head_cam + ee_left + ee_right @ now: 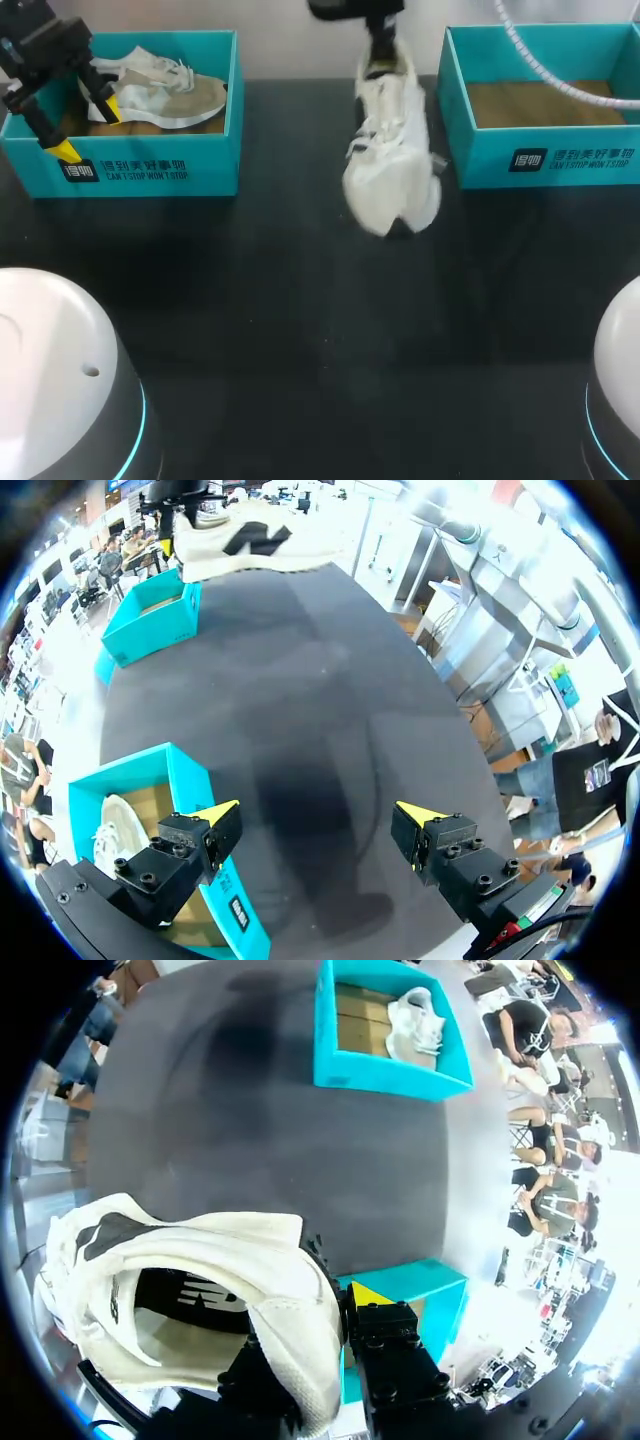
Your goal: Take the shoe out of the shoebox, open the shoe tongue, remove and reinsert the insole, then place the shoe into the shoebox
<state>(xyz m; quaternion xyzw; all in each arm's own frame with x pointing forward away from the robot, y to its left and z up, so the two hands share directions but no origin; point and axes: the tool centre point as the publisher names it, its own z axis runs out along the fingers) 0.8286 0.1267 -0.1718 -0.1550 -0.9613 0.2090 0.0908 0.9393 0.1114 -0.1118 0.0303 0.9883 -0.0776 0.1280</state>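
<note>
A white shoe [392,150] hangs above the middle of the table, toe pointing toward me. My right gripper [380,58] is shut on its heel collar. In the right wrist view one yellow tip of that gripper [335,1305] lies outside the collar of the shoe [200,1260]; the other finger is hidden inside it. The empty teal shoebox [540,150] stands at the right. My left gripper [88,128] hangs open over the left teal shoebox [150,165], which holds a beige and white shoe [160,88]. Nothing lies between its fingers [215,812].
The dark table [320,330] spreads between the two boxes. The white domes of my arm bases [50,370] fill the near corners. A white cable [540,70] crosses above the right box.
</note>
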